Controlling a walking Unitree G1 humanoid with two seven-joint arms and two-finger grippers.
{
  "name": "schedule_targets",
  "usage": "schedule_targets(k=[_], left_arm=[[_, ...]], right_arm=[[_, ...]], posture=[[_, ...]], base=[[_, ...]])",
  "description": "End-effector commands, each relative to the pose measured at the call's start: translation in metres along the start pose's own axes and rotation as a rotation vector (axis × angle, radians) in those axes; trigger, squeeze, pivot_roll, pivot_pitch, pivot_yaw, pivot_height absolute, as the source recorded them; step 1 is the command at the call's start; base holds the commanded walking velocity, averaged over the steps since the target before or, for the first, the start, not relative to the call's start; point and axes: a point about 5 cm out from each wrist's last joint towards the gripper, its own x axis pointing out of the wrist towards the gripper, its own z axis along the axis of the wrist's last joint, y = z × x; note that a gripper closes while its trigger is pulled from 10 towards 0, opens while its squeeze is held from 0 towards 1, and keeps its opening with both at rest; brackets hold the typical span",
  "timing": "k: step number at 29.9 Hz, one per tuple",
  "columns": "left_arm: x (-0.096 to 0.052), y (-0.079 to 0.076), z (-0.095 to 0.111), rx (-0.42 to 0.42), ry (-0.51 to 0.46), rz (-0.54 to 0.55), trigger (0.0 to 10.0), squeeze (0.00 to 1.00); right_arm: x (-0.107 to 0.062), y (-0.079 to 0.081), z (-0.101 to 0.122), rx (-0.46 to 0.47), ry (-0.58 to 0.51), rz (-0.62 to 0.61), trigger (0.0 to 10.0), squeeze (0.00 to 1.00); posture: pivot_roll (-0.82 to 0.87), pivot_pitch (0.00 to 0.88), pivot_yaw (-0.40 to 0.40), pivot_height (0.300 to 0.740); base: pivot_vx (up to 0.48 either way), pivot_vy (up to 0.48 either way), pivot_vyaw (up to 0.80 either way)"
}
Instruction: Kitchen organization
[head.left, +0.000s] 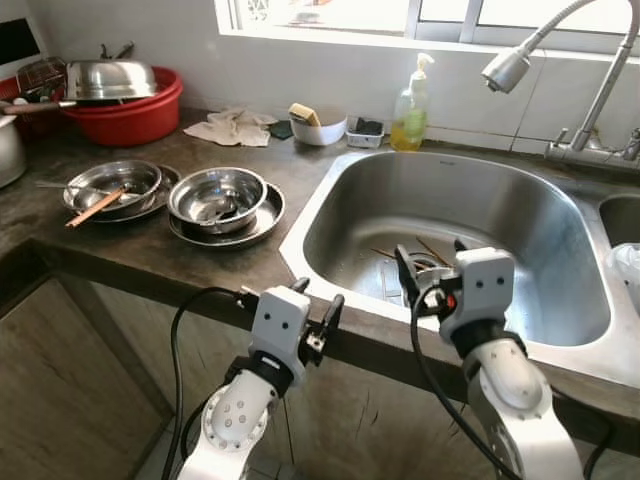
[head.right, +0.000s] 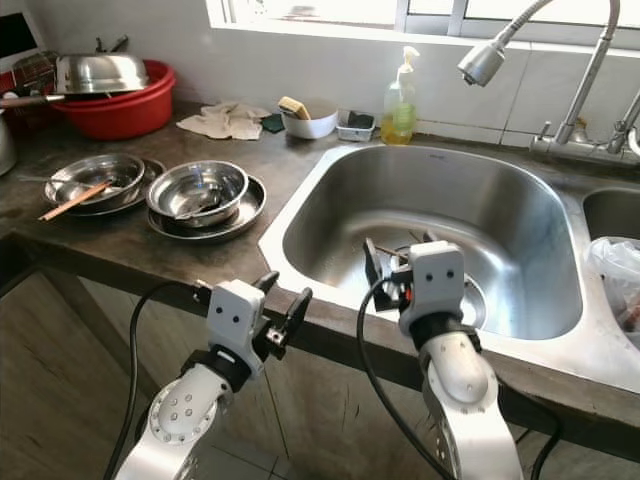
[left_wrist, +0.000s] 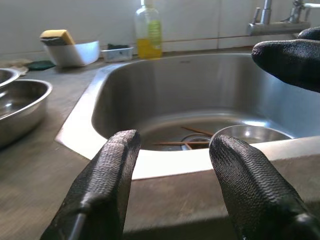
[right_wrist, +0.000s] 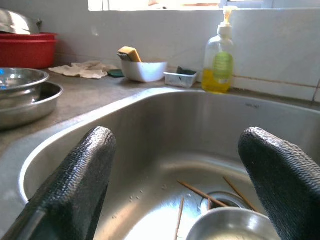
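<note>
A steel sink (head.left: 470, 190) holds several wooden chopsticks (right_wrist: 200, 192) and a small steel bowl (right_wrist: 227, 225) near the drain. My right gripper (head.left: 432, 262) hovers over the sink's front part, open and holding nothing. My left gripper (head.left: 318, 303) is at the counter's front edge, just left of the sink, also open and holding nothing. On the counter to the left are a steel bowl on a plate (head.left: 217, 195) and another steel bowl (head.left: 112, 182) with chopsticks (head.left: 95, 207) across it.
A red basin (head.left: 130, 120) with a steel lid stands at the back left. A cloth (head.left: 235, 127), a white bowl with a sponge (head.left: 318, 125) and a soap bottle (head.left: 411, 110) line the back wall. The faucet (head.left: 510, 68) hangs over the sink. A plastic bag (head.left: 625, 265) lies far right.
</note>
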Motion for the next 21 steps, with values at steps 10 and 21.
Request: schedule_targets(k=[10, 21], left_arm=[[-0.0061, 0.0023, -0.0093, -0.013, 0.033, 0.017, 10.0, 0.0], [-0.0062, 0.0034, -0.0095, 0.01, 0.045, 0.033, 10.0, 0.0]], right_arm=[[0.0041, 0.0079, 0.0108, 0.003, -0.059, 0.005, 10.0, 0.0], [0.0087, 0.0059, 0.0165, 0.007, -0.073, -0.011, 10.0, 0.0]], posture=[[0.01, 0.0, -0.016, 0.74], [0.01, 0.0, -0.015, 0.74]], base=[[0.0, 0.448, 0.8], [0.0, 0.0, 0.65]])
